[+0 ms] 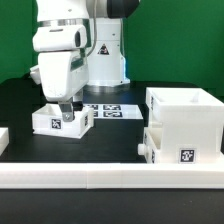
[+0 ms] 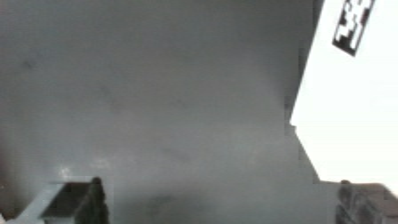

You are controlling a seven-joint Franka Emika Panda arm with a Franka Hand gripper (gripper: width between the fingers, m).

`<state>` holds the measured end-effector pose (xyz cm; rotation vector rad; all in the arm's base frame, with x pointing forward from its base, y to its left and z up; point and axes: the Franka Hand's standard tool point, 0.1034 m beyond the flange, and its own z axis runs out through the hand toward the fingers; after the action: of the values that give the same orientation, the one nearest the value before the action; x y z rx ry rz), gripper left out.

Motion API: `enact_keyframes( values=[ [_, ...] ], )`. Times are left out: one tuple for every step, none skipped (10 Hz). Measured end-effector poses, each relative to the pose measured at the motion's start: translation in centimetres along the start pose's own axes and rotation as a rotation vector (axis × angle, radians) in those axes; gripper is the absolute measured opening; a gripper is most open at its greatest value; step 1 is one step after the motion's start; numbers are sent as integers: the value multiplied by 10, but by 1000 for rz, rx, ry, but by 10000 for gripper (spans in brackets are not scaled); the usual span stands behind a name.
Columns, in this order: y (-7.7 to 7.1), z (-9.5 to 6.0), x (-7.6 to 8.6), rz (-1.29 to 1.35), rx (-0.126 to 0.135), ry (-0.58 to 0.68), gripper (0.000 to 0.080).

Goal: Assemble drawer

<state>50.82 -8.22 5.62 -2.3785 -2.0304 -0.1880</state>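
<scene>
A small shallow white tray (image 1: 62, 121) with black-and-white tags lies on the black table at the exterior view's left. My gripper (image 1: 66, 108) hangs right over it, fingertips down at the tray. In the wrist view the gripper (image 2: 222, 205) is open, with its two fingertips (image 2: 80, 200) wide apart over a blurred grey surface. A white part with a tag (image 2: 349, 30) fills one side, and its edge lies between the fingers. The large box-like casing (image 1: 186, 120) stands at the exterior view's right, with a smaller white piece (image 1: 150, 148) against its lower left side.
The marker board (image 1: 108, 108) lies flat behind the tray, in front of the arm's base. A long low white border rail (image 1: 110, 178) runs along the table's front. Another white piece (image 1: 3, 138) shows at the exterior view's left edge.
</scene>
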Motion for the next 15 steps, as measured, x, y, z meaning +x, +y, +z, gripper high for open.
enact_keyframes(
  values=[
    [-1,1,-1,5,1,0,649],
    [-1,1,-1,27,2,0,649],
    [-1,1,-1,27,2,0,649],
    [-1,1,-3,106,-5,3,649],
    [-1,1,-10,275,-33,4,649],
    [-5,0,-12,389,-37,3,649],
    [-8,-1,-12,496,-38,4,649],
    [-12,-2,-14,583,-35,5,649],
    [-15,-3,-13,674,-37,6,649],
    [-15,-3,-12,716,-35,7,649],
    [-15,-2,-11,767,-35,8,649],
    [-15,-2,-11,806,-35,9,649],
    [-15,-2,-11,885,-33,14,649],
    [-15,-2,-10,952,-32,17,649],
    [-16,-2,-10,1022,-33,21,649]
  ],
)
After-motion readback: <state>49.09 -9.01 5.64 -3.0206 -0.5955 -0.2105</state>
